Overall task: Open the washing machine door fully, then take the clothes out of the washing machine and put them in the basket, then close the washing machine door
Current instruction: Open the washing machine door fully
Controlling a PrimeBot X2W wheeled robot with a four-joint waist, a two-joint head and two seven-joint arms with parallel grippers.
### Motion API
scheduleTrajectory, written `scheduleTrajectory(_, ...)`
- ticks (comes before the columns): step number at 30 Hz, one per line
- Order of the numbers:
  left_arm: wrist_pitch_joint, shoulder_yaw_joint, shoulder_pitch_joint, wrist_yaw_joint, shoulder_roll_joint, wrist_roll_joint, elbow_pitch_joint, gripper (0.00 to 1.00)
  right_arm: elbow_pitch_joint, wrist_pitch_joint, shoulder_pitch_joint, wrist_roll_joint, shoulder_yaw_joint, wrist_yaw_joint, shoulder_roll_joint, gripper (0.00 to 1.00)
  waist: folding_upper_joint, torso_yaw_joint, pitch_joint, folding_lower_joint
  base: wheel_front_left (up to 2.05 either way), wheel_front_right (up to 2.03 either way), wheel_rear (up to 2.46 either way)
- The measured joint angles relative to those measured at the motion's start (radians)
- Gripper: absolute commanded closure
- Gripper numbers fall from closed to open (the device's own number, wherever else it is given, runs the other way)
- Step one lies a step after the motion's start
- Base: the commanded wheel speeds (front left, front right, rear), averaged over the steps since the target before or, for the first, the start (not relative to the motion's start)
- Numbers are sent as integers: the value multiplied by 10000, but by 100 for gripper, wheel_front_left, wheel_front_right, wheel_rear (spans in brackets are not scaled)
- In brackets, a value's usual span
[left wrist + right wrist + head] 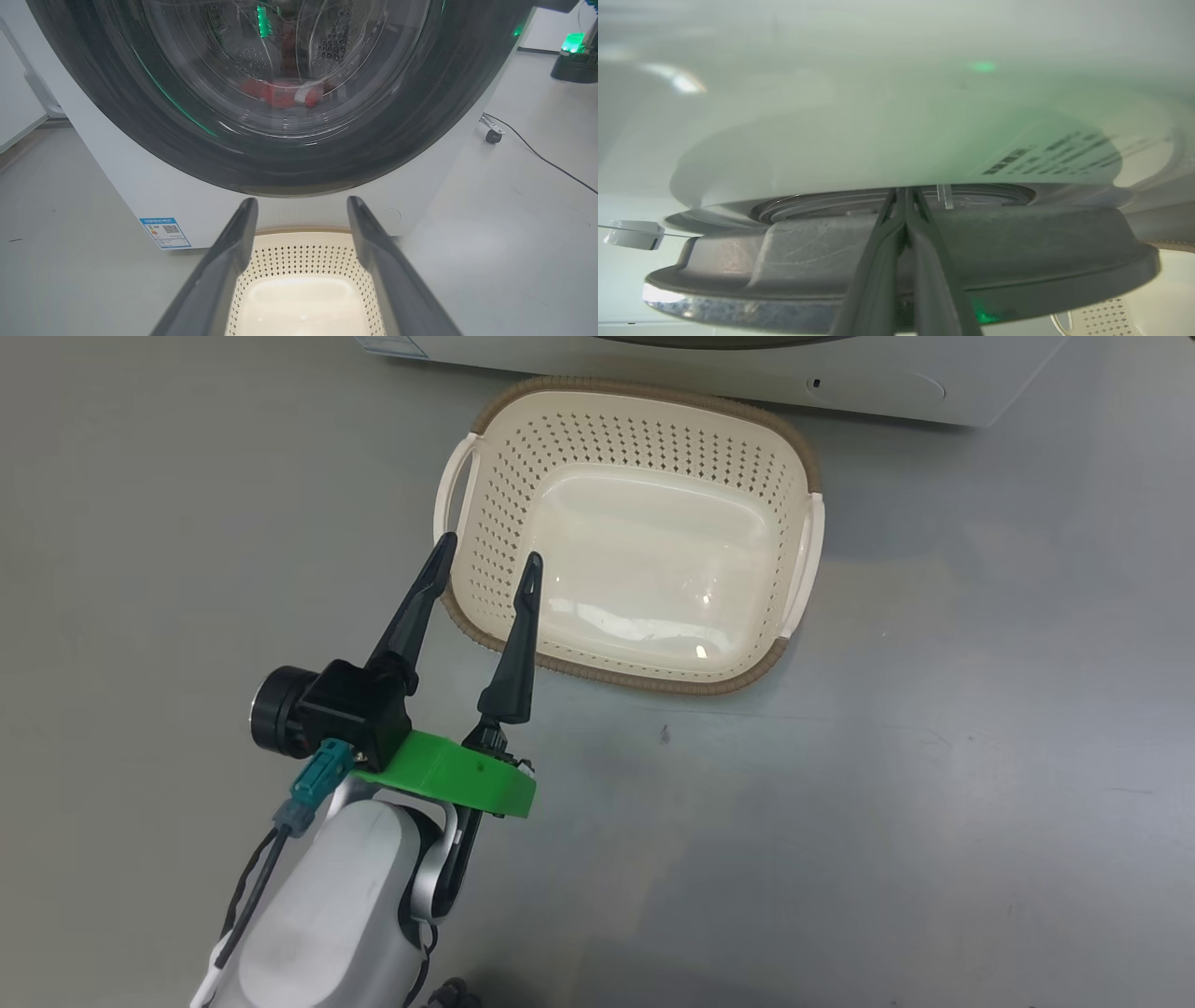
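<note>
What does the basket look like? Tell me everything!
The basket is cream plastic with little holes in its walls, a smooth solid bottom, a brown woven-look rim and two side handles. It stands upright and empty on the grey floor, close before the washing machine. The open left hand hangs over its near edge.

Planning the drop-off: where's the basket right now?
In the head view the basket sits on the floor right in front of the washing machine, just ahead of the open left gripper.
</note>
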Motion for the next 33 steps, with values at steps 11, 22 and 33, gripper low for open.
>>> scheduleTrajectory(11,0,-15,-50,59,-2,-12,8,0,458,539,-132,278,2,90,-81,100,0,15,36,0,0,0,0)
scheduleTrajectory(22,0,67,-118,98,-4,17,98,0,955,1271,-165,777,12,268,-46,100,0,-126,-64,0,0,0,0)
scheduleTrajectory(33,0,128,-120,144,-4,84,307,0,1229,2128,50,988,366,441,199,100,0,-457,-308,0,0,0,0)
